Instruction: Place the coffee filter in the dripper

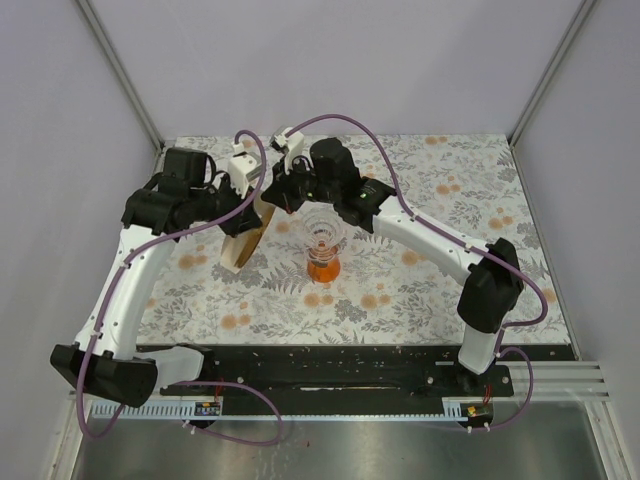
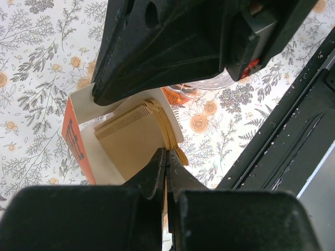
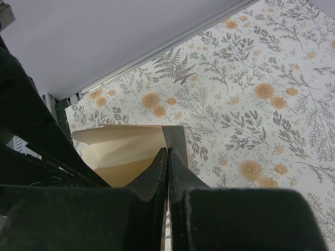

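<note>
Bright even light, faint soft shadows, wrist views' near foreground dark, perhaps slightly blurred.

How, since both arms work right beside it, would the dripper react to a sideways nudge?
The dripper looks apt to tip: its wide clear cone sits on a narrower orange base. It stands unheld on the flowered table cover, so it would probably slide or topple rather than resist. Clear ribbed walls suggest something light, maybe brittle.
</note>
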